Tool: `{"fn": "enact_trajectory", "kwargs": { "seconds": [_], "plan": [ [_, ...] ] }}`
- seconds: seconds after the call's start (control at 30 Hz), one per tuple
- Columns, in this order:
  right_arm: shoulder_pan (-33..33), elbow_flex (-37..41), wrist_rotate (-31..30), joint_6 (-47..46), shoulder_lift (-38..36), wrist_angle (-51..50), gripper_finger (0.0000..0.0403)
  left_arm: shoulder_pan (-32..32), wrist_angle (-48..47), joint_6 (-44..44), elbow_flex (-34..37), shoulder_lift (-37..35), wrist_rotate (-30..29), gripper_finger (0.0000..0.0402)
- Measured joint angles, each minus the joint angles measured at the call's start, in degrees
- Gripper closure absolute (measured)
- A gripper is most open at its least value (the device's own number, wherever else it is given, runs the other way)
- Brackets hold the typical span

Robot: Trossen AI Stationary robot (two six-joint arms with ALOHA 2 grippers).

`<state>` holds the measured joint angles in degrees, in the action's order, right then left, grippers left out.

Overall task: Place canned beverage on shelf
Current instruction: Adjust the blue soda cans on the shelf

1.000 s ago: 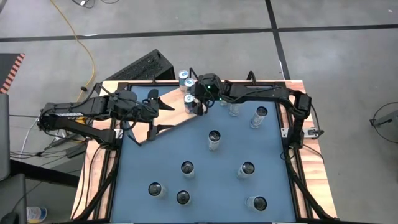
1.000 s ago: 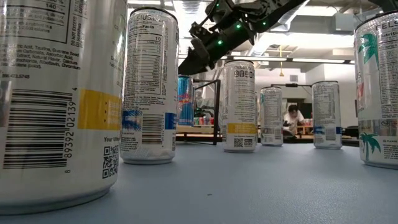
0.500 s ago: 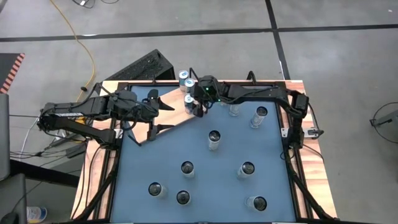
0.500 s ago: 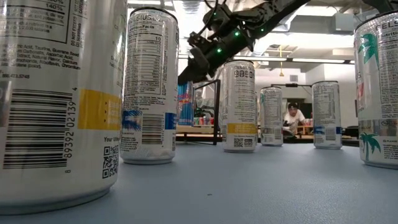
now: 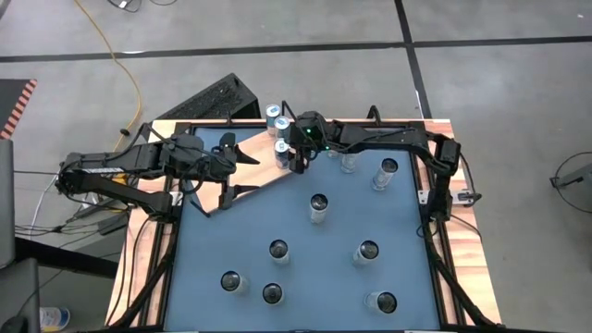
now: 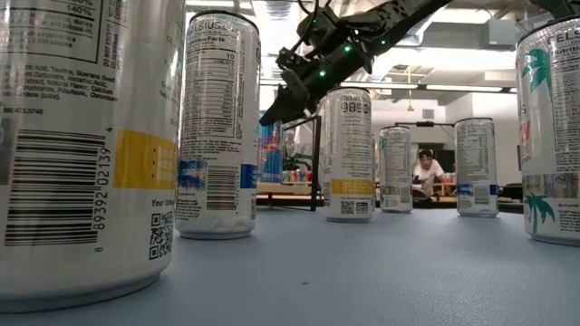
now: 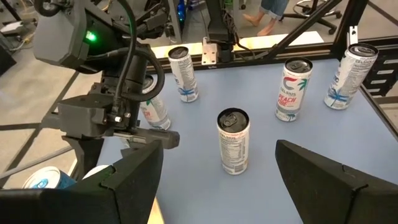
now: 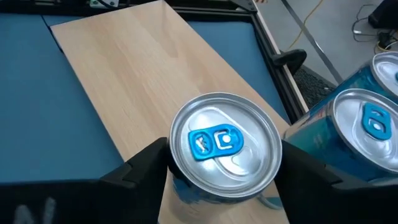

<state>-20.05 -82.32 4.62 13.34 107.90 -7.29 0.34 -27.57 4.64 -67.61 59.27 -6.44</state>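
Observation:
The shelf (image 5: 250,171) is a pale-wood board with a thin black wire frame (image 5: 228,192), lying slantwise at the table's far left. A blue can (image 8: 225,144) with a blue tab stands upright on the board's far end (image 8: 143,68). My right gripper (image 8: 224,171) is shut on this can, and also shows in the high view (image 5: 292,157). My left gripper (image 5: 242,154) is open and empty, hovering over the board's left part. My right gripper pinches the blue can between its two fingers (image 8: 146,171), on the can's two opposite sides just below the rim (image 8: 175,163). The fingers slant down, more sideways than straight down. The can stands upright with its base on the shelf board.
Two more blue cans (image 8: 367,124) stand close beside the held one, on the board's far end. Several cans stand spread over the blue tabletop, among them three (image 5: 318,205) (image 5: 278,248) (image 5: 387,169). A person (image 6: 424,172) sits in the room behind.
My right gripper has gone down a little over the shelf's far end, still around the can.

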Motion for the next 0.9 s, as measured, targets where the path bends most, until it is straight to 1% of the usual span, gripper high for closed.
{"fn": "enact_trajectory", "kwargs": {
  "seconds": [0.17, 0.27, 0.53, 0.67, 0.9],
  "plan": [
    [0.00, -0.02, 0.00, 0.01, 0.00, -0.16, 0.0198, 0.00, -0.02, 0.00, 0.00, 0.00, 0.00, 0.0105],
    [0.02, -0.05, 0.00, 0.02, 0.02, -0.45, 0.0211, 0.00, -0.33, -0.75, 0.00, 0.00, 0.00, 0.0105],
    [-0.41, -0.11, 0.19, 1.26, -0.44, -3.57, 0.0204, 0.00, -2.46, -2.34, 0.00, 0.00, 0.00, 0.0105],
    [-1.51, -0.07, 4.02, 3.30, -1.60, -5.92, 0.0205, 0.00, -2.80, -2.46, 0.00, 0.00, 0.00, 0.0105],
    [-3.35, 0.00, 7.25, 6.42, -2.40, -8.39, 0.0203, 0.00, -3.03, -2.27, 0.00, 0.00, 0.00, 0.0105]
  ]
}}
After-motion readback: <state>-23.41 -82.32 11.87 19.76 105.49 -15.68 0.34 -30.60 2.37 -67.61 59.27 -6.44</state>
